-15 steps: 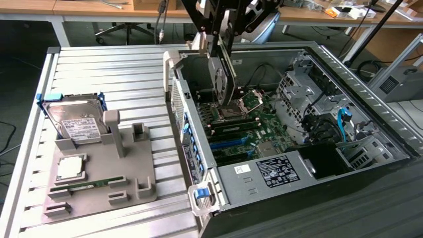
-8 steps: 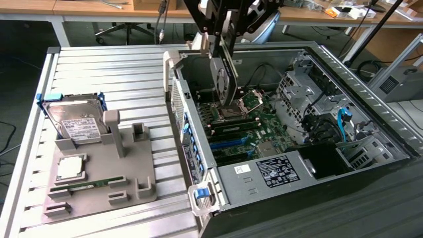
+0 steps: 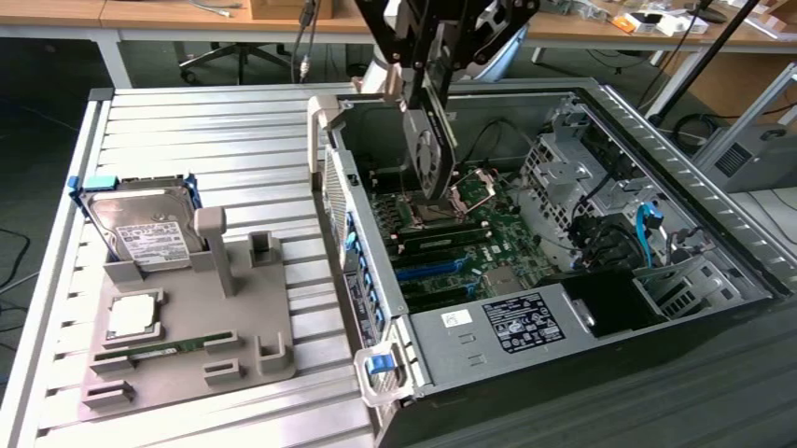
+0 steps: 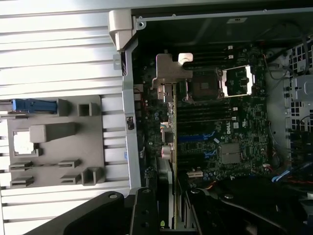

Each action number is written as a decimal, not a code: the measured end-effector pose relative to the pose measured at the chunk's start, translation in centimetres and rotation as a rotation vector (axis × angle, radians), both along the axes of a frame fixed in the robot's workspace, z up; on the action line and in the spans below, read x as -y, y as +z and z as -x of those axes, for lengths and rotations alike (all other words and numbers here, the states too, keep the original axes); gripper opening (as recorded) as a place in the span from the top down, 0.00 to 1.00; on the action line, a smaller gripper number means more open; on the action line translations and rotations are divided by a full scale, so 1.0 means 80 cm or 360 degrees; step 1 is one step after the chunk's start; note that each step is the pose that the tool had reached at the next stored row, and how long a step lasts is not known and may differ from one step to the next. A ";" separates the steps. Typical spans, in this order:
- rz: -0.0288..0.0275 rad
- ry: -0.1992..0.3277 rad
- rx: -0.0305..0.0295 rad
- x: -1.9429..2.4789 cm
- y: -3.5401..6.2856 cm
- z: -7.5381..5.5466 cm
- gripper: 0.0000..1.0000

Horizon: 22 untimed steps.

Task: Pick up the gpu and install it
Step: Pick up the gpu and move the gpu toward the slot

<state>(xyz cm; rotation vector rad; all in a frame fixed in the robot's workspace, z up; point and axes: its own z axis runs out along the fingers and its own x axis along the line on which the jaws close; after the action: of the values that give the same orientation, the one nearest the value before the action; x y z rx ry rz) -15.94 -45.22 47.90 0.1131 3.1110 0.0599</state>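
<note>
On the green motherboard you can just make out white letters that look like the Dell brand. The silver hard drive, standing in the grey plastic holder, carries a white label with dark print too small for you to read. The black label and the small white sticker on the grey metal cover inside the case are also illegible.

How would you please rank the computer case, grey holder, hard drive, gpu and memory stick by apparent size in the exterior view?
1. computer case
2. grey holder
3. hard drive and gpu: these look alike; the gpu hangs tilted and is seen at an angle, so they are left unranked
4. memory stick
</note>
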 end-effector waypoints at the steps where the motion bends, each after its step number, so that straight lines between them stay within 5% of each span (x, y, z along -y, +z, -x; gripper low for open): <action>1: 0.00000 0.0000 0.00001 0.0000 0.000 -0.001 0.73; 22: 0.00012 0.0000 0.00001 0.0000 -0.007 -0.033 0.73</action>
<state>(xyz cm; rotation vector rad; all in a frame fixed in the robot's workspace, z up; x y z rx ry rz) -13.33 -45.22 47.35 0.1131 3.1109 0.0587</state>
